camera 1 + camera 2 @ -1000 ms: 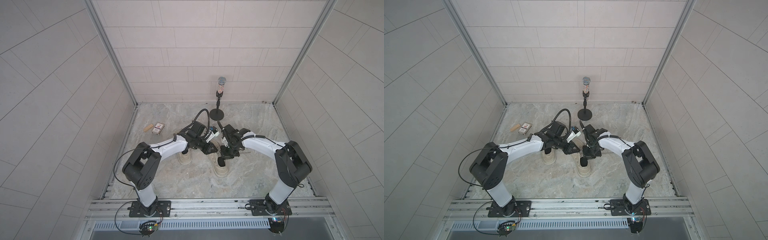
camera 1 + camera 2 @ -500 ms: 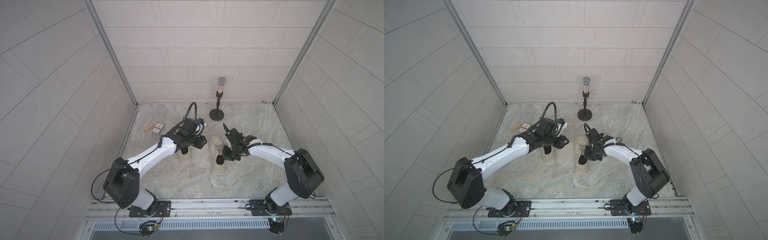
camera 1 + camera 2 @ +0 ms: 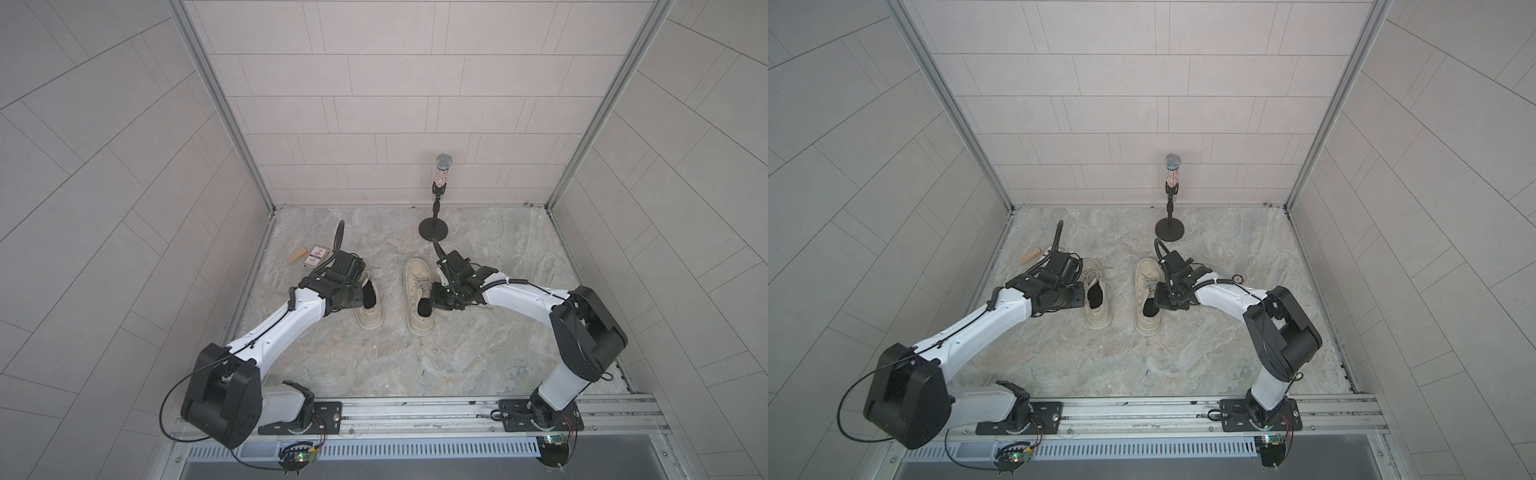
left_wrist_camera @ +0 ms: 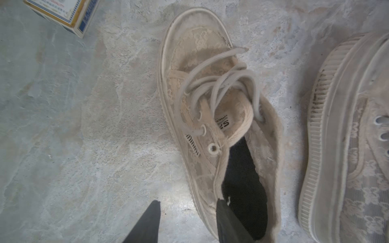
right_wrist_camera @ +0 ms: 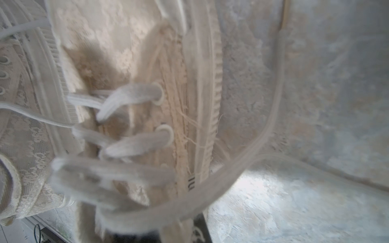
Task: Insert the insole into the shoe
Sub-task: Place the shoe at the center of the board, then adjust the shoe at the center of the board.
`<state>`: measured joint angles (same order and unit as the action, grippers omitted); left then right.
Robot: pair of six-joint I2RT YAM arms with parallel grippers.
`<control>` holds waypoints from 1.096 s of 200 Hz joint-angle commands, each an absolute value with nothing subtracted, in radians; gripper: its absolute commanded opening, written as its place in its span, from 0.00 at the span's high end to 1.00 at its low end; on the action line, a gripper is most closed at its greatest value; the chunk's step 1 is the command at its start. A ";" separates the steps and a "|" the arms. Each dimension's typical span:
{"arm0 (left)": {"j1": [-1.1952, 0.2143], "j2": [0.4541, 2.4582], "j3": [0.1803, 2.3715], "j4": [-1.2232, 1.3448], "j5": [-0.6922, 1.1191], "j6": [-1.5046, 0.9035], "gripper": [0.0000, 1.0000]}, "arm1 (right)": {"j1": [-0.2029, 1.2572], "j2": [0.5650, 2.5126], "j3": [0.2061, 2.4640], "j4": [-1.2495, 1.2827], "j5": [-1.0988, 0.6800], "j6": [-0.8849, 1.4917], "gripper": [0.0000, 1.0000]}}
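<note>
at the left shoe (image 4: 200,63), left fingers (image 4: 150,223) back from centre, parted

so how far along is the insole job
Done, it seems: a black insole lies inside the left shoe, with the left gripper open at its heel. In hand: the right gripper, shut, is at the right shoe opening, where a second insole shows. Left: perhaps pressing that one flat; its seating is unclear.

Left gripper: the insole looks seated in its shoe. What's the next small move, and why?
Probably lift the left gripper straight up, clear of the shoe. Its jaws stand open astride the shoe's side wall, holding nothing, and the black insole already lies inside the heel.
</note>
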<state>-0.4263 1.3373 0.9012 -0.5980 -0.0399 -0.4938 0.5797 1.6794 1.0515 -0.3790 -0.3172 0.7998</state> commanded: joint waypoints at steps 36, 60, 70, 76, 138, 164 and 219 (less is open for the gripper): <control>-0.417 1.472 0.964 -0.541 0.029 -0.515 0.49 | 0.624 1.747 1.144 -0.334 -0.294 0.790 1.00; -0.417 1.514 0.968 -0.549 0.001 -0.505 0.49 | 0.648 1.766 1.171 -0.328 -0.303 0.791 1.00; -0.418 1.530 0.957 -0.543 -0.005 -0.495 0.53 | 0.657 1.775 1.181 -0.321 -0.307 0.797 1.00; -0.417 1.540 0.950 -0.538 -0.002 -0.481 0.60 | 0.664 1.781 1.186 -0.312 -0.313 0.800 1.00; -0.410 1.433 0.866 -0.439 0.094 -0.138 0.93 | 0.716 1.869 1.262 -0.263 -0.295 0.947 1.00; -0.410 1.441 0.917 -0.510 0.095 -0.073 0.96 | 0.728 1.888 1.341 -0.357 -0.212 0.928 1.00; -0.409 1.479 0.939 -0.498 0.049 -0.090 0.79 | 0.718 1.936 1.411 -0.440 -0.218 0.868 0.81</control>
